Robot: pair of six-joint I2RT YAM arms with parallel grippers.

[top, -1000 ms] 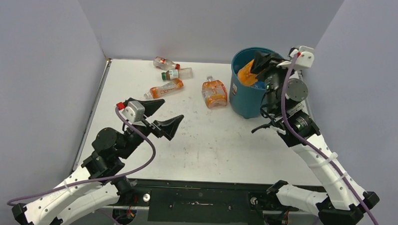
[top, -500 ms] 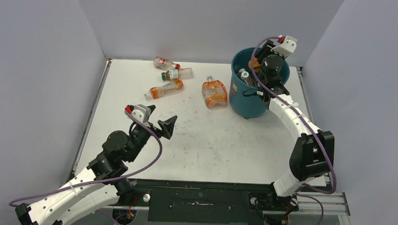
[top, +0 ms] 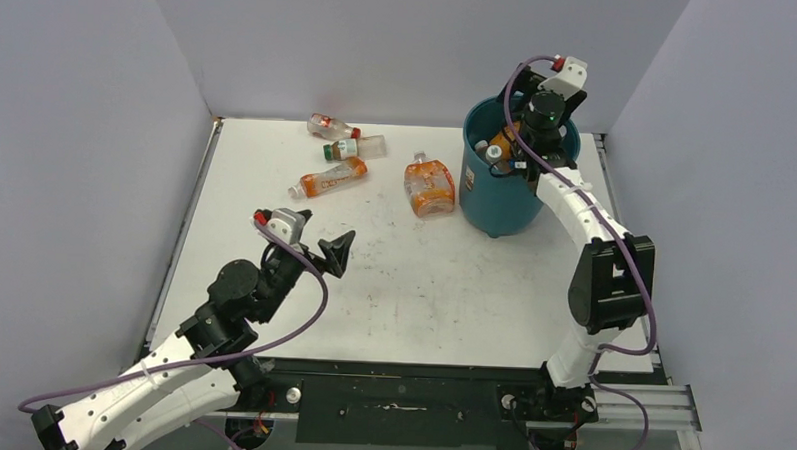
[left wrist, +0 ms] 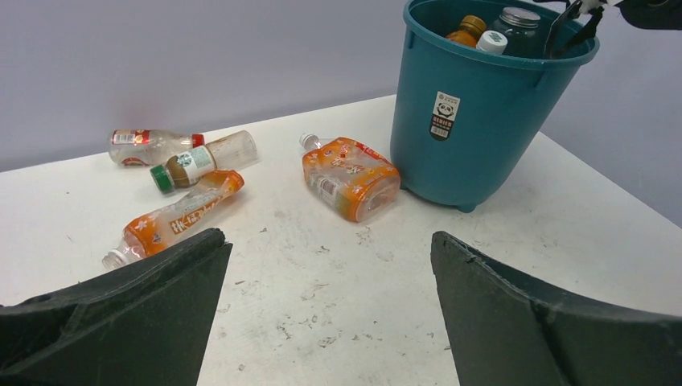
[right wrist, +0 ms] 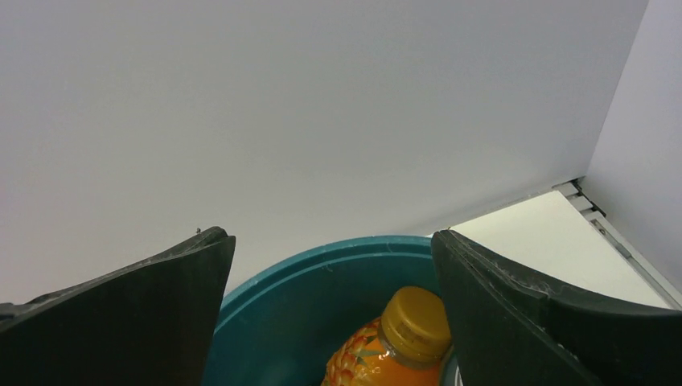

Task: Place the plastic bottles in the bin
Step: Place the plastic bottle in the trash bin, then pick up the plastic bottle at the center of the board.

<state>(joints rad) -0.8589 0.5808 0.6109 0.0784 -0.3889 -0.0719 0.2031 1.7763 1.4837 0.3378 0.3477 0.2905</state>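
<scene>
1. Illumination bright, even and diffuse, from overhead.
2. Shadows faint and soft-edged, close under the bin [left wrist: 474,112] and the plastic bottles [left wrist: 351,177] on the table [left wrist: 322,305].
3. All three views in sharp focus; mild sheen on the bin wall.

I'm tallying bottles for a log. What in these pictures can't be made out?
- Bottles inside the bin: top view, the right arm covers its mouth; left wrist view shows only tops above the rim.
- Yellow-capped bottle: right wrist view, cut off by the bottom edge.
- Label print on table bottles: top view, too small.
</scene>
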